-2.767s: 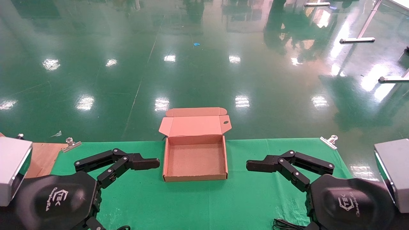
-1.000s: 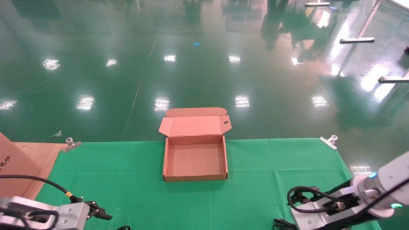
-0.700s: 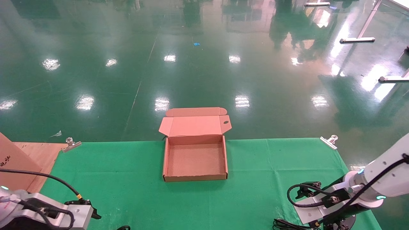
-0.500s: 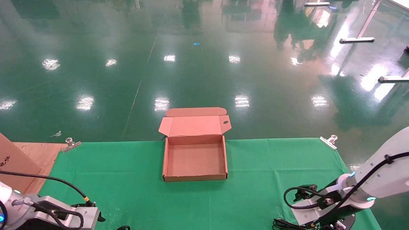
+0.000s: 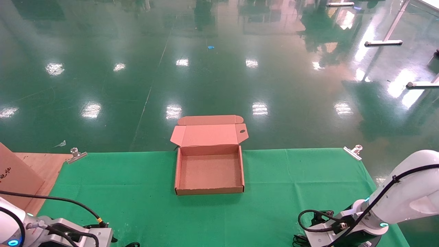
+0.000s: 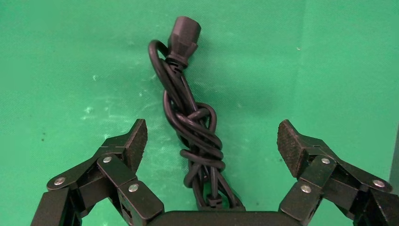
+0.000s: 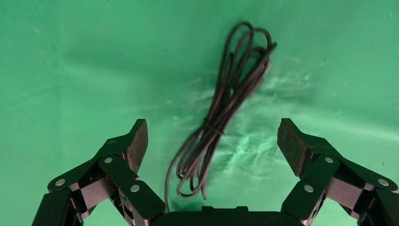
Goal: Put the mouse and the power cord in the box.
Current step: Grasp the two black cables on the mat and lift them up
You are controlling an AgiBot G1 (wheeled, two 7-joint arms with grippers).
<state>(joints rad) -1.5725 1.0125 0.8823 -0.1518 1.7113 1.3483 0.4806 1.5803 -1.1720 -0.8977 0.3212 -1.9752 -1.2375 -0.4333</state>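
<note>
So far nothing packed: box empty, both pincers poised over their cables.

Head view: the box (image 5: 209, 171) sits lid-open at the middle of the green-covered bench (image 5: 291, 192), its floor bare, so neither item is in yet. Left wrist view: the left pincer (image 6: 211, 141) is spread wide and holds nothing, with the power cord (image 6: 195, 127) lying knotted on the cloth between its pads, plug end pointing away toward 12 o'clock. Right wrist view: the right pincer (image 7: 211, 141) is likewise wide apart and empty, straddling the mouse cable (image 7: 226, 103), a thin bundled loop; the mouse body itself is not visible in any view. From the box, the cord lies about 7 o'clock, the mouse cable about 5 o'clock. Judgement: both grasps, both carries and both drops remain.
</note>
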